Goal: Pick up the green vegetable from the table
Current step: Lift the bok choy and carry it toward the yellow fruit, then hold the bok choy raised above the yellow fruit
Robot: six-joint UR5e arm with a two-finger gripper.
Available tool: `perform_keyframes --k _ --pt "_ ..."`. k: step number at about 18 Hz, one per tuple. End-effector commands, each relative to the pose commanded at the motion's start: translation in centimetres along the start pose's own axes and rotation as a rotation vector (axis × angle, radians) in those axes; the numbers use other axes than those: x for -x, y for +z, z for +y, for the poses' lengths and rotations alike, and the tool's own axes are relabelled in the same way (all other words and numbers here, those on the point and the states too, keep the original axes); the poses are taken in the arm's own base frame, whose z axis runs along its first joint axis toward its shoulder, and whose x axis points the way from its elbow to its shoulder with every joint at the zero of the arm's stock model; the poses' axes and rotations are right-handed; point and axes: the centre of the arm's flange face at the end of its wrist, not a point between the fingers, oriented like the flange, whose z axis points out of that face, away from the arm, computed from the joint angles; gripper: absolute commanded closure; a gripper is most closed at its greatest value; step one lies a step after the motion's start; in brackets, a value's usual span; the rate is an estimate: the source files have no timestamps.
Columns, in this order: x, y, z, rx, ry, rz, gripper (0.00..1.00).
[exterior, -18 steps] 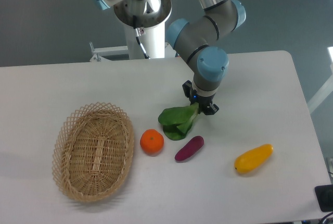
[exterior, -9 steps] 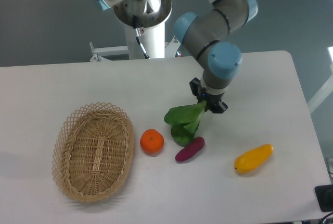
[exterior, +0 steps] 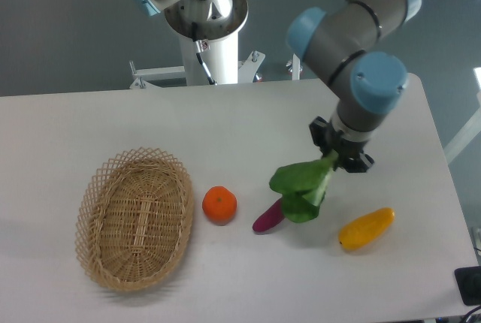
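- We see the green vegetable (exterior: 302,188) hanging below-left of the claw (exterior: 336,159), stalk end up in it, leaves down, apparently off the worktop (exterior: 90,120).
- Claw clamped on the stalk.
- Purple piece (exterior: 267,217) sits just beneath the leaves.

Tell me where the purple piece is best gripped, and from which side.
Probably across the narrow middle of the purple piece, coming straight down from above. It lies flat on the table, slanted, so the jaws should close across its short width. Its upper right end is hidden behind the green vegetable held by the gripper, so clear that first.
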Motion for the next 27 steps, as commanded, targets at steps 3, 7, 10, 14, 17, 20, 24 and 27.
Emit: perform_keyframes --k 3,7,10,14,17,20,24,27 --pt "2.5 -0.2 0.2 0.006 -0.008 -0.027 0.86" --pt "4.3 0.2 0.2 0.004 -0.013 -0.049 0.86" --pt "5.1 0.1 0.4 0.001 -0.016 -0.062 0.85" --pt "5.8 -0.4 1.8 -0.005 -0.03 -0.063 0.85" --pt "6.0 -1.4 1.8 -0.007 -0.028 -0.065 0.85" --pt "6.9 -2.1 1.4 -0.034 -0.03 -0.082 0.86" --pt "8.1 -2.3 1.4 -0.035 -0.032 -0.097 0.85" --pt "8.0 -2.1 1.3 -0.033 -0.032 -0.093 0.85"
